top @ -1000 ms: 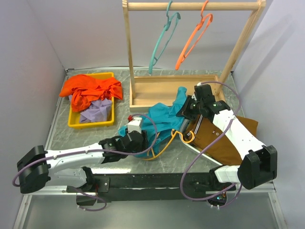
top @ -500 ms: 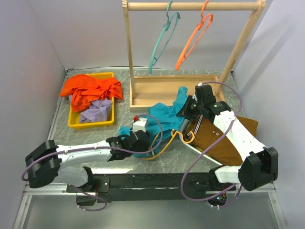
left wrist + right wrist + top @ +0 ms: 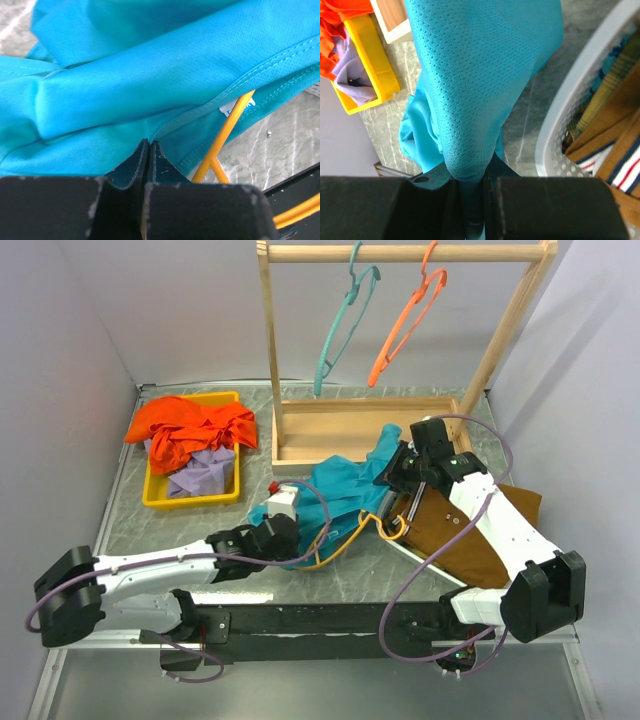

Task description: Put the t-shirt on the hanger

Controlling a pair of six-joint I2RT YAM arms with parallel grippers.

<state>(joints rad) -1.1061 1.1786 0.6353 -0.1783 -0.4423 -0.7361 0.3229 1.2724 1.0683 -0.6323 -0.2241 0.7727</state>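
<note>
Diagonally, t-shirt (image 3: 345, 485) runs near-left to far-right; left jaws, right jaws pinching its ends.

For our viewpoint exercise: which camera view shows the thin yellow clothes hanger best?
Top external: the yellow hanger shows hook and arm emerging from the teal cloth t-shirt. Left wrist shows only a bar; right wrist, none.

The t-shirt (image 3: 480, 90) is soft cloth, a fine pinholed mesh with a faint sheen and stitched hems; the hanger (image 3: 226, 131) is smooth, slightly glossy yellow; the left claw (image 3: 148, 148) is matt black, flecked with pale scuffs; the tabletop (image 3: 170, 530) looks like grey veined stone; the rack (image 3: 400, 253) is bare pale wood; the tray (image 3: 190, 502) is glossy yellow plastic.
</note>
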